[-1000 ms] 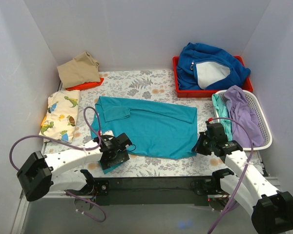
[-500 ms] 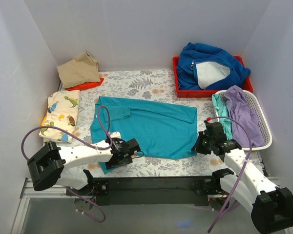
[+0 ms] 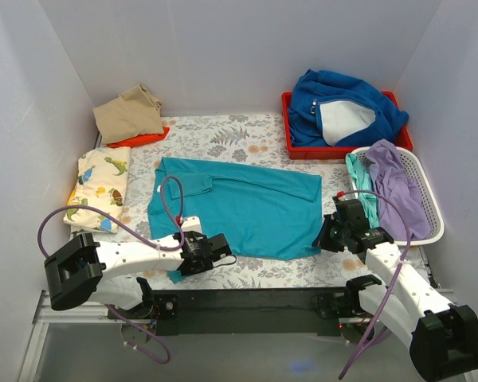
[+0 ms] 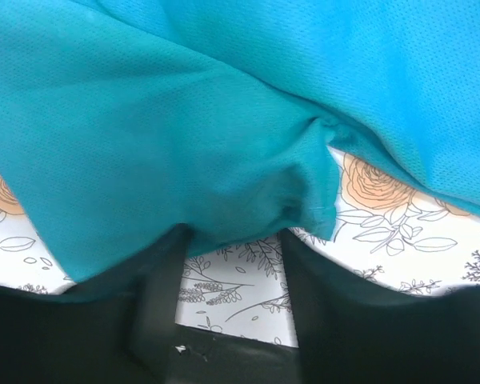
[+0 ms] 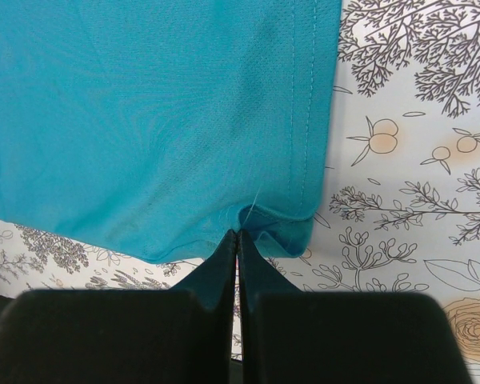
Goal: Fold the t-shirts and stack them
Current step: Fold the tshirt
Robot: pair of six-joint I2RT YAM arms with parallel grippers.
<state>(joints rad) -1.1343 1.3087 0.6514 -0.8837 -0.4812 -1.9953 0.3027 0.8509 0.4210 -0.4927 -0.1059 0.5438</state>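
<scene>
**Teal t-shirt pinched at 1 corner**

Top view: the teal t-shirt (image 3: 247, 207) lies spread mid-table. The left gripper (image 3: 211, 253) is at its 7 o'clock edge, the right gripper (image 3: 328, 235) at its 4 o'clock corner.

Left wrist: jaws spread, with their tips in plain view at the cloth's near edge.

Right wrist: jaws pressed together on the hem corner.

The shirt looks light, limp and slippery, so the stitched hem corners are the best hold.
</scene>
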